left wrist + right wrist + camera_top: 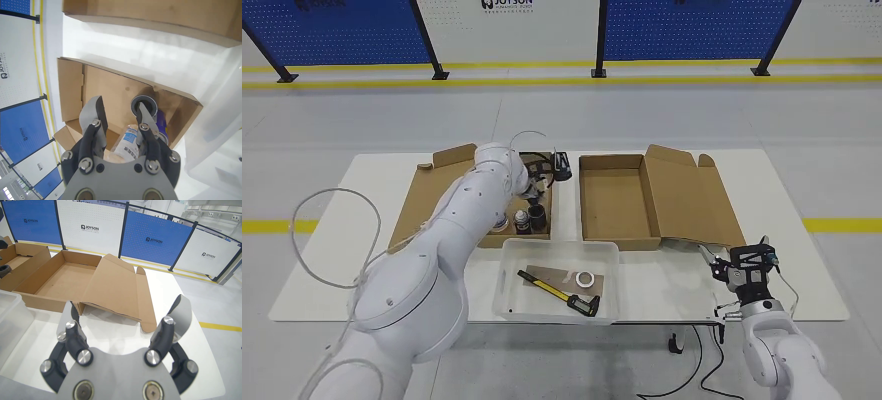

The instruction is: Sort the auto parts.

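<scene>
My left gripper (121, 111) hangs open above the left cardboard box (105, 83), nothing between its fingers. Under it in the box stand a black cylindrical part (144, 107) and a blue can (161, 123). A clear labelled bottle (126, 144) lies beside them. From above, the left gripper (554, 166) is over the box's far right corner, and the parts (527, 217) are grouped along its front side. My right gripper (125, 306) is open and empty, low over the table by the front right edge (747, 262).
The right cardboard box (617, 205) lies bare inside, its lid (692, 200) folded out to the right. A clear bin (512, 262) at the front centre holds a yellow-and-black tool (562, 293), a white tape roll (585, 278) and a brown sheet (552, 273).
</scene>
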You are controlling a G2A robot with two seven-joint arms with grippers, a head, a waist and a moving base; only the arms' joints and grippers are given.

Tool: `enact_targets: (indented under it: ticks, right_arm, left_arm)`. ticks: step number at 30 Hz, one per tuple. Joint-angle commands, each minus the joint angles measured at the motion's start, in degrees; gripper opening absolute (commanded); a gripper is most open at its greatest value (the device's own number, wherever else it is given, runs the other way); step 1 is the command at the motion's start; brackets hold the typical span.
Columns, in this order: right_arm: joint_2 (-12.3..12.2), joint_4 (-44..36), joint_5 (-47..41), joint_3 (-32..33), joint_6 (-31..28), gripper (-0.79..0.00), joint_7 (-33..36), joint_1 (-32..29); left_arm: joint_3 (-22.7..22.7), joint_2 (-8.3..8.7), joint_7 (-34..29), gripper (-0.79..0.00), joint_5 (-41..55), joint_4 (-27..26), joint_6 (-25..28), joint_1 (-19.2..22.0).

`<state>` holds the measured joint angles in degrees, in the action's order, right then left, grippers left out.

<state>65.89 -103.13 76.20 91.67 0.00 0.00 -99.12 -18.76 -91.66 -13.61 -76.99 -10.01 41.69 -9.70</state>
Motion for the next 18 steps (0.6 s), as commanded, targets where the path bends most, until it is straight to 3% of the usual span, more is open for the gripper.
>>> enact_targets:
  ticks: [1, 18]
  right_arm:
    - [0.00, 0.00, 0.00, 0.00, 0.00, 0.000, 0.00, 0.00]
    - [0.00, 0.00, 0.00, 0.00, 0.00, 0.000, 0.00, 0.00]
  left_arm:
    - [-0.46, 0.25, 2.05, 0.000, 0.46, 0.06, -1.00, 0.37]
    - [-4.86, 3.42, 14.40, 0.000, 5.15, -1.31, -5.07, 2.22]
